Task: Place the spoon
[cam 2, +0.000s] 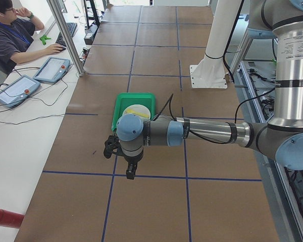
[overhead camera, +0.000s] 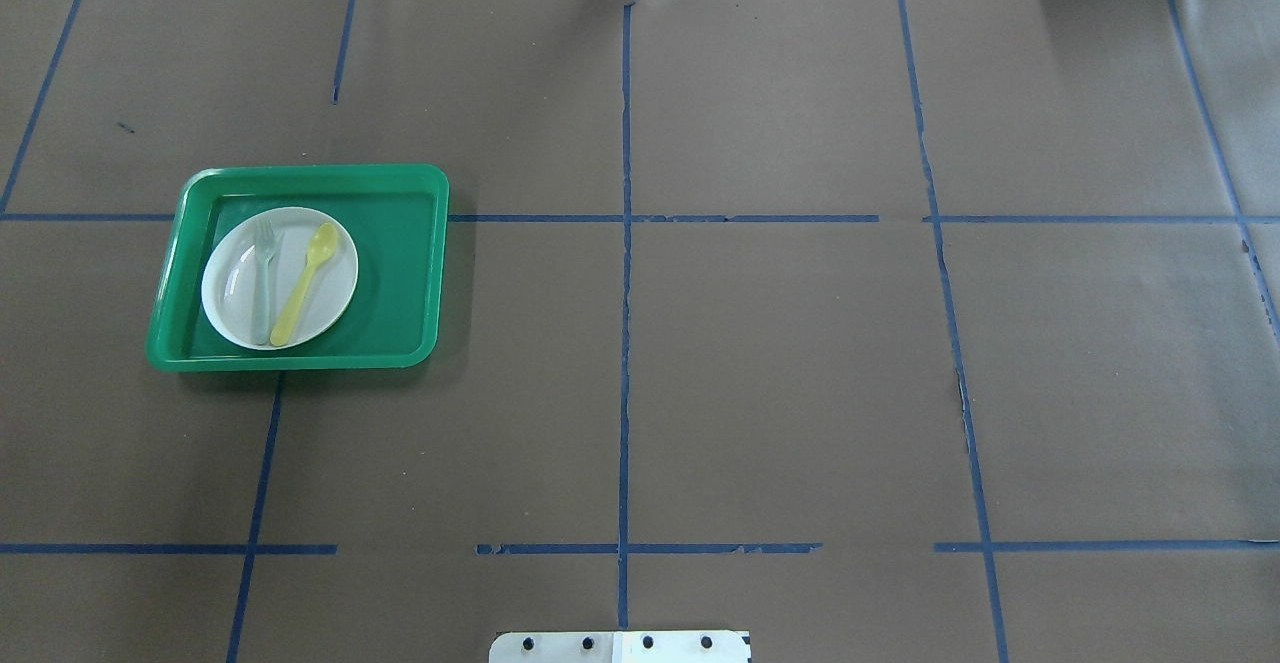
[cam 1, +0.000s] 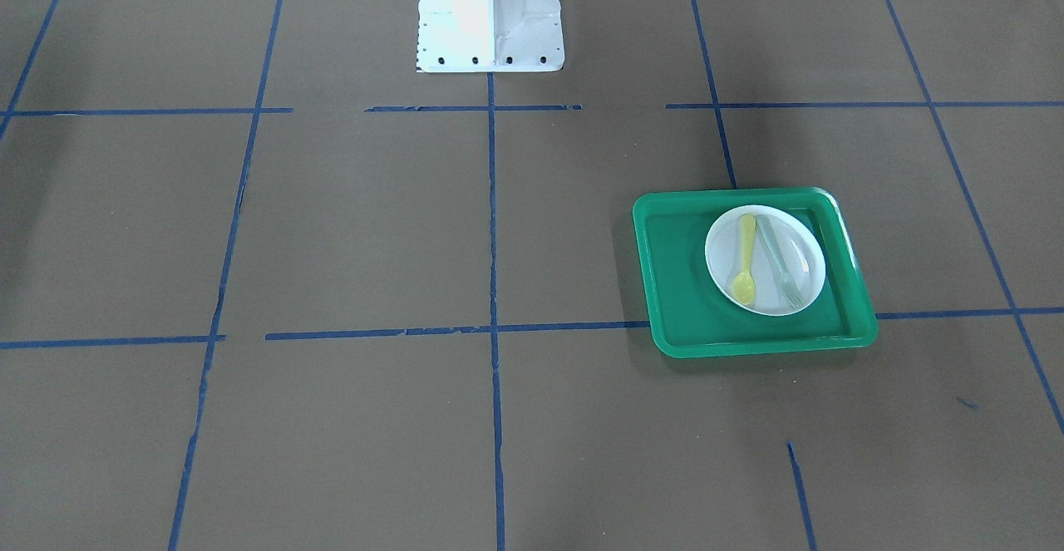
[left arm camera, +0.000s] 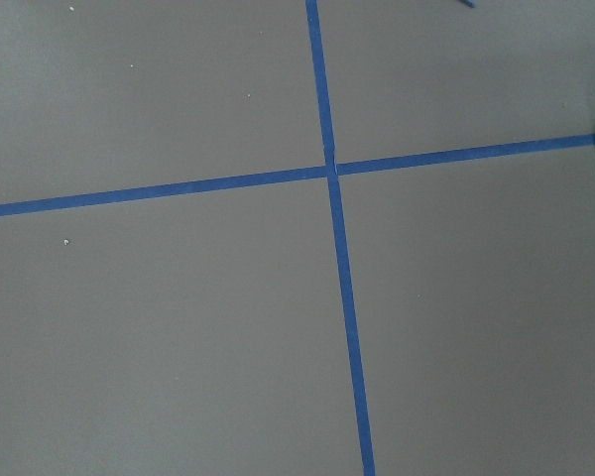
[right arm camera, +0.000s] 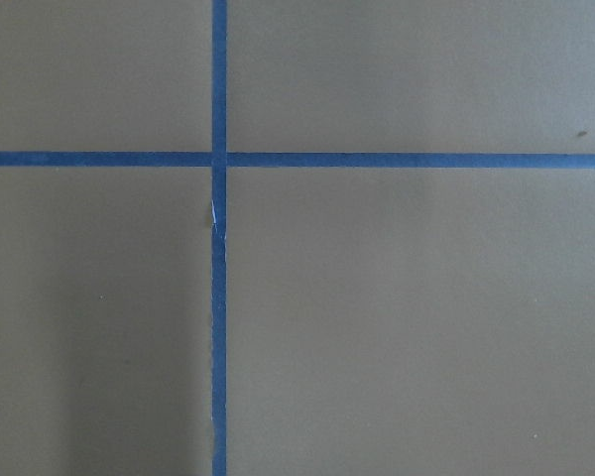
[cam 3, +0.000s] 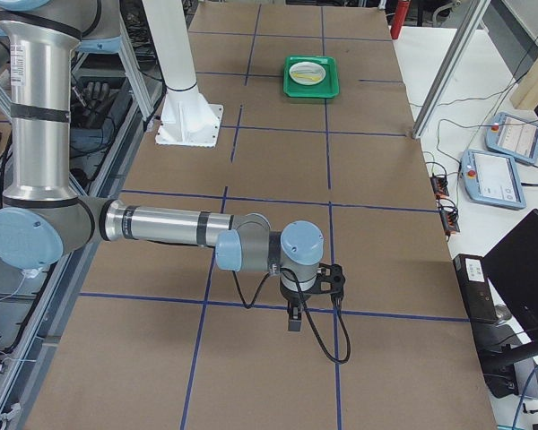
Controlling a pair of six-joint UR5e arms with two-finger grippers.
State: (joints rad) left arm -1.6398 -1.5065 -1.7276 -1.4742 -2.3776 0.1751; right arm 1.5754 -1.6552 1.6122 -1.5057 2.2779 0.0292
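Left jaws and right jaws show only in the 2 side views, so I cannot tell how far either stands open. Nothing is seen held, and both wrist cameras look down on bare bench [overhead camera: 760, 363] crossed by blue tape.

The spoon [overhead camera: 305, 283] lies on the white plate [overhead camera: 232, 283] inside the green tray [overhead camera: 400, 263], on the robot's left. The fork [overhead camera: 263, 278] lies just beside it, their handle ends almost meeting.

A grasp near that end could likely catch both handles. The slim handle lies flat, so closing jaws may scrape the plate, shove it across the tray, or let the spoon slip.
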